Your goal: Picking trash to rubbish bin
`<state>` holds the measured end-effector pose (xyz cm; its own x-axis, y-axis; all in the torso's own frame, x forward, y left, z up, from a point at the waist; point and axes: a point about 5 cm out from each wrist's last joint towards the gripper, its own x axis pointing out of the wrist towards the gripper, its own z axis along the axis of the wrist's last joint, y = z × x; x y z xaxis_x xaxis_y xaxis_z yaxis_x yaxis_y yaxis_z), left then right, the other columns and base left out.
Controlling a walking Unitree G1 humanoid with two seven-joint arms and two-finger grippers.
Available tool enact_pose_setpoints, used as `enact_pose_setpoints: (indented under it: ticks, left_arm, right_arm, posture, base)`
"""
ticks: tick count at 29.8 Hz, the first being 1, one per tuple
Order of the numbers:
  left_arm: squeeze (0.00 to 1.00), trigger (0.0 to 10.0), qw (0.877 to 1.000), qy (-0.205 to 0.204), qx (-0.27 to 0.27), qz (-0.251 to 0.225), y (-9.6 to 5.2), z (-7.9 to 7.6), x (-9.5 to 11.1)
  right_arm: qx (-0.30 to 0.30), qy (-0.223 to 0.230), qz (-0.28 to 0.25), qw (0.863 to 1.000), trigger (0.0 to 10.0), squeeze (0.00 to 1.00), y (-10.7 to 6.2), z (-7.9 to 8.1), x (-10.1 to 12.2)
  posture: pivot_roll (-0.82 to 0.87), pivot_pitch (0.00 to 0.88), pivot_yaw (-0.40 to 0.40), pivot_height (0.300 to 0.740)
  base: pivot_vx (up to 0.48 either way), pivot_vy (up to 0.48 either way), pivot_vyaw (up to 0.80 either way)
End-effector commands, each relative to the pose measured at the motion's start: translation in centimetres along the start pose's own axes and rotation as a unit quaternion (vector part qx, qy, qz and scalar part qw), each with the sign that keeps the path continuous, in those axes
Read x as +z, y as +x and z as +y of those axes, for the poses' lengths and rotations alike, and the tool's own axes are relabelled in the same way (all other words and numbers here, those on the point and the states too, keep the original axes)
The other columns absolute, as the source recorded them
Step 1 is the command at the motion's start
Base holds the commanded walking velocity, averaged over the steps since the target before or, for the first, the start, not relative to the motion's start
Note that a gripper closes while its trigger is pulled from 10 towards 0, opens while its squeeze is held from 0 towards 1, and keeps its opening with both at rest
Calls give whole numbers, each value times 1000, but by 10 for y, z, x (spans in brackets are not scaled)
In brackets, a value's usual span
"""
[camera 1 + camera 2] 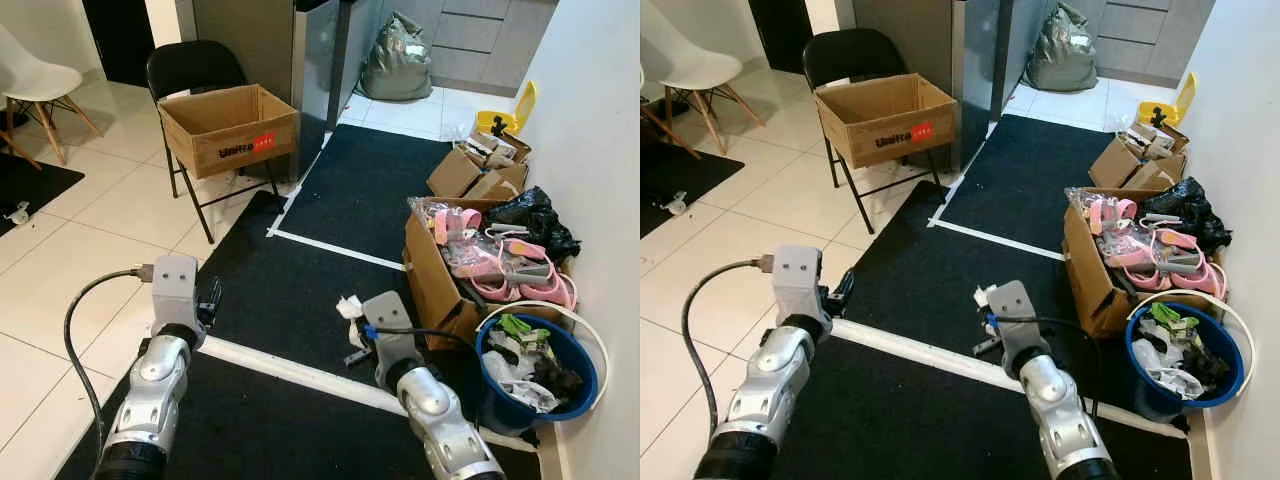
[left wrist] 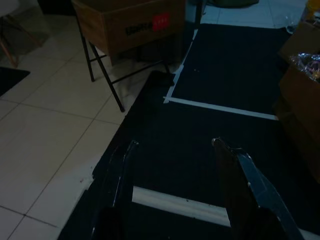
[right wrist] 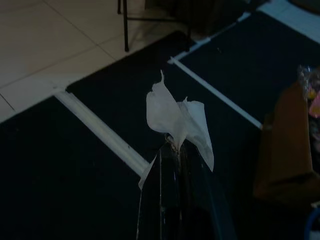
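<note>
A crumpled white scrap of paper (image 3: 177, 117) is pinched between the black fingers of my right gripper (image 3: 176, 146), which is shut on it above the black mat. From the head the scrap (image 1: 349, 306) shows just ahead of the right wrist, left of the blue rubbish bin (image 1: 575, 345). That bin stands by the right wall and holds several pieces of trash. My left gripper (image 2: 175, 145) is open and empty, held over the mat near its white tape line; the left gripper (image 1: 211, 298) sits at the mat's left edge.
A brown cardboard box of pink shoes (image 1: 430, 270) stands just behind the bin. A second open box (image 1: 228, 125) rests on a black folding chair (image 1: 195, 65). More boxes and a black bag (image 1: 535, 215) line the right wall. White tiles lie left.
</note>
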<state>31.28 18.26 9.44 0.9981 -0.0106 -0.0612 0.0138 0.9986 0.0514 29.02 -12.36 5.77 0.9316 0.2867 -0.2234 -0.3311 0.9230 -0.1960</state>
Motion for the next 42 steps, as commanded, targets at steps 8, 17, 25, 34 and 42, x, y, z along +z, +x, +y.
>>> enact_pose_setpoints:
  ticks: [8,17,25,34,42]
  left_arm:
    - [0,10000,1000,2,-5,10,0,-1,-4]
    - [0,10000,1000,-3,-10,3,3,-4,0]
    - [0,10000,1000,-5,-6,-1,4,-2,2]
    - [0,10000,1000,-5,-6,0,4,-3,2]
    - [0,10000,1000,-6,-6,1,4,-3,2]
  right_arm:
    - [-15,19,-10,1000,10000,0,2,-6,2]
    - [-15,15,-16,1000,10000,0,4,-6,3]
    - [-12,19,-16,1000,10000,0,5,-4,3]
    - [-9,18,-17,1000,10000,0,8,-2,5]
    - [-5,27,-14,1000,10000,0,9,-1,4]
  posture:
    - [-6,58,4,740]
    - [-5,59,3,740]
    - [-4,59,3,740]
    - [-1,67,2,740]
    - [-1,69,2,740]
  base:
    - [303,0,0]
    - [330,0,0]
    - [331,0,0]
    - [333,0,0]
    - [330,0,-200]
